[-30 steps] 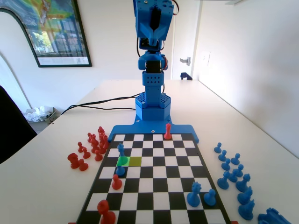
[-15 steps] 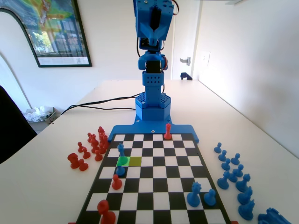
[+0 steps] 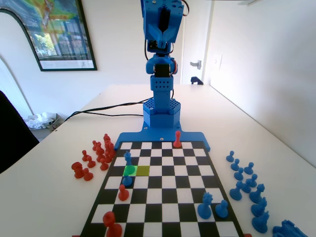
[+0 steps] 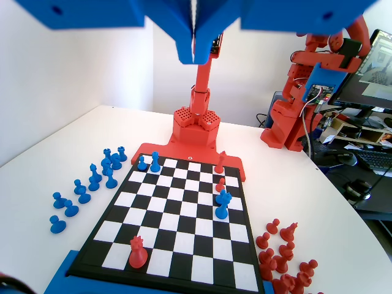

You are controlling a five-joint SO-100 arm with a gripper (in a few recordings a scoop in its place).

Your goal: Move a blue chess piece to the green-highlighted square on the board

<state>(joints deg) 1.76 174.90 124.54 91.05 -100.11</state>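
1. Blue plastic forms the gripper, which is seen at the top edge of the wrist view with its two jaws pressed together and nothing held between them; it is raised high above the board.
2. Standing upright at the board's right side in the wrist view is the blue chess piece, just in front of a shorter blue pawn; the piece therefore lies below the gripper and somewhat to its right.
3. In the fixed view the blue chess piece is found on the square just beyond the green-highlighted square, with the blue pawn on the square just nearer the camera.
4. The piece's long axis is vertical, so a descent from above onto its thin stem is judged to be required.
5. The target is judged to lie one square farther from the arm's base than the piece.
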